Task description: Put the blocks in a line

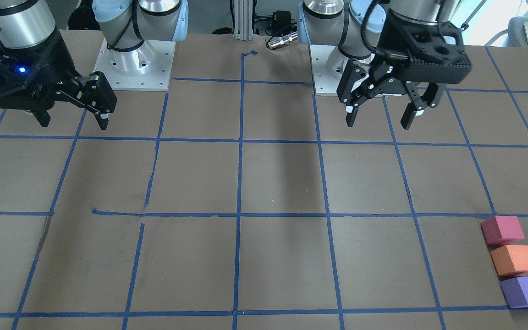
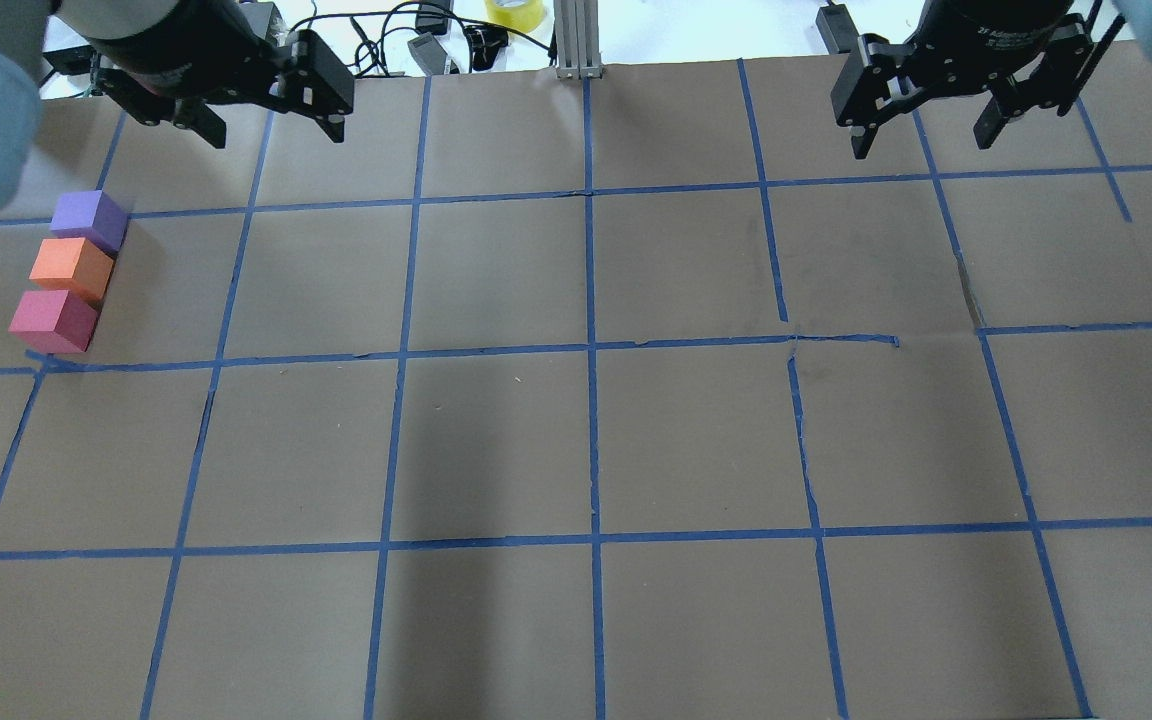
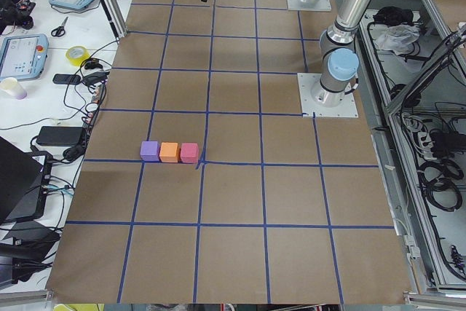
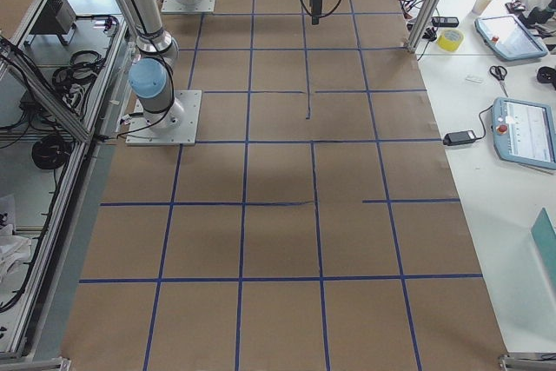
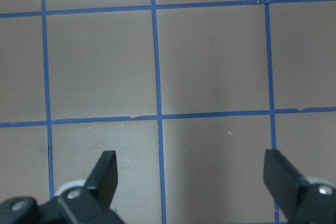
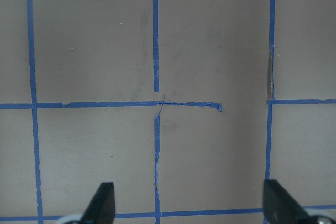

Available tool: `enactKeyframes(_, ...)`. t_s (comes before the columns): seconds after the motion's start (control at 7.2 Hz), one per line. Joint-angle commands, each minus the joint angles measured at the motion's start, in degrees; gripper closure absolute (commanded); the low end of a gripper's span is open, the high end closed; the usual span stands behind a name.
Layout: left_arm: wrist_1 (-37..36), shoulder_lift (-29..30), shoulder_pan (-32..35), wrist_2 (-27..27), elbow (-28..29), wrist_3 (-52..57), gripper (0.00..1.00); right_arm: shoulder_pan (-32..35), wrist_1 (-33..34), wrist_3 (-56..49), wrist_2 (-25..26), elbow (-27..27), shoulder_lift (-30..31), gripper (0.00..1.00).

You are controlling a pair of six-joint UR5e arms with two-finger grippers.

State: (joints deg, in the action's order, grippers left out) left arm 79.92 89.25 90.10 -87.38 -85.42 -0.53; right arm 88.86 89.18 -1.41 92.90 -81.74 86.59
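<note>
Three foam blocks stand side by side, touching, in a straight row near the table's left edge: purple [image 2: 88, 218], orange [image 2: 71, 267], pink-red [image 2: 53, 320]. In the front-facing view they are at the lower right: pink-red [image 1: 502, 229], orange [image 1: 514, 260], purple [image 1: 525, 291]. They also show in the exterior left view [image 3: 170, 151]. My left gripper [image 2: 271, 120] [image 1: 378, 114] is open, empty and raised, well clear of the blocks. My right gripper [image 2: 921, 140] [image 1: 74, 121] is open, empty and raised over the table's other side. Both wrist views show only bare grid between open fingers [image 5: 105, 174] [image 6: 102, 203].
Brown paper with a blue tape grid [image 2: 591, 350] covers the table. The two arm base plates [image 1: 138, 68] [image 1: 332, 73] sit at the robot's edge. A yellow tape roll [image 2: 514, 12] and cables lie past the far edge. Tablets [image 3: 22, 52] lie on a side bench.
</note>
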Motion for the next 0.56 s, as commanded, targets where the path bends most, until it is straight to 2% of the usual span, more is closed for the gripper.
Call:
enactKeyframes(0.0,1.65,-2.57,2.32,-0.3,-5.06,-0.95,0.0,0.0,-0.23,0.01,0.0,0.0,0.07,0.0)
enactKeyframes(0.14,0.25,-2.68,3.23,-5.82,-5.2,-1.4,0.0,0.0,-0.23,0.01,0.09,0.0,0.07,0.0)
enactKeyframes(0.42,0.67,0.37,0.27,-0.98,2.57,-1.93,0.0,0.0,-0.32,0.01,0.18,0.09,0.16,0.0)
